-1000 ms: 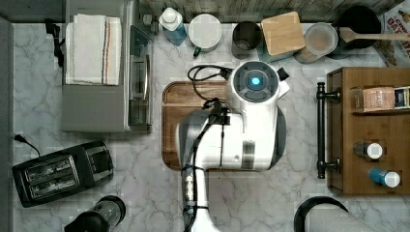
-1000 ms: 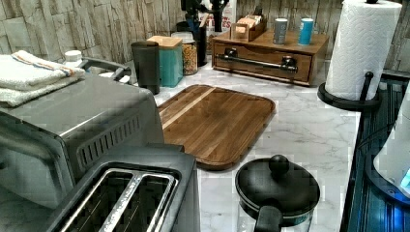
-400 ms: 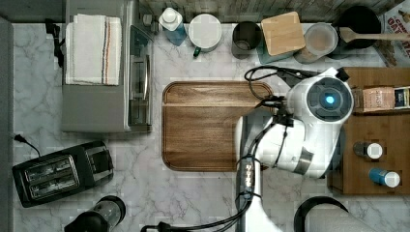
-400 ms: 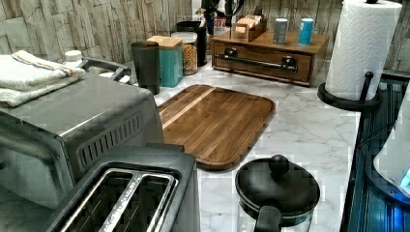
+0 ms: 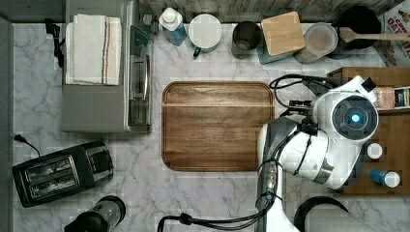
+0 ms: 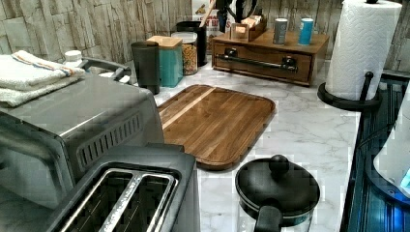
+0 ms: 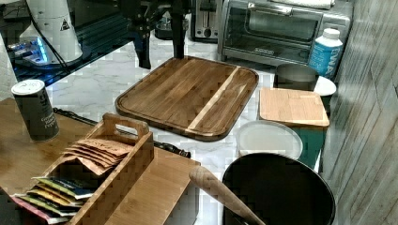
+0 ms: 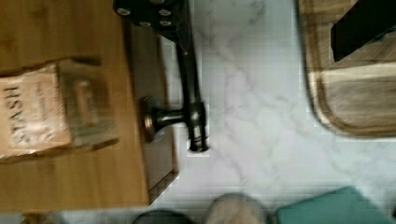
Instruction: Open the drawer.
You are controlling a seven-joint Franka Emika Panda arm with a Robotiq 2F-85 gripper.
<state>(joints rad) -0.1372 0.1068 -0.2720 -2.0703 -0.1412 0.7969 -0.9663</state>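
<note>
Drawer point(image 6: 263, 60): a brown wooden box unit on the marble bench point(image 6: 309, 130), closed, at the far end of the left view; in the top view it lies at the right edge, mostly under the arm.
Handle point(image 8: 190, 88): a long black bar on round posts, running along the drawer front; the wrist view shows one post and the bar's end over the marble.
Pincer point(image 8: 261, 25): two dark fingers — one point(image 8: 156, 16) well above the handle near the drawer's front, the other point(image 8: 362, 25) over the cutting board's edge; spread wide, grasping nothing.
Arm point(image 5: 333, 140): white, over the drawer unit at the top view's right, cables looping beside it.
Cutting board point(image 5: 217, 125): flat, rounded wood, mid-bench, between drawer and oven.
Toaster oven point(image 5: 104, 72): silver, at the top view's left, a folded towel point(image 5: 92, 48) on top.
Toaster point(image 5: 60, 171): black, below the oven in the top view.
On the drawer unit: a wooden caddy point(image 7: 101, 168) of tea packets — and small shakers point(image 6: 292, 31).
Paper towel roll point(image 6: 362, 48): upright, near the drawer's end at the left view's right.
</note>
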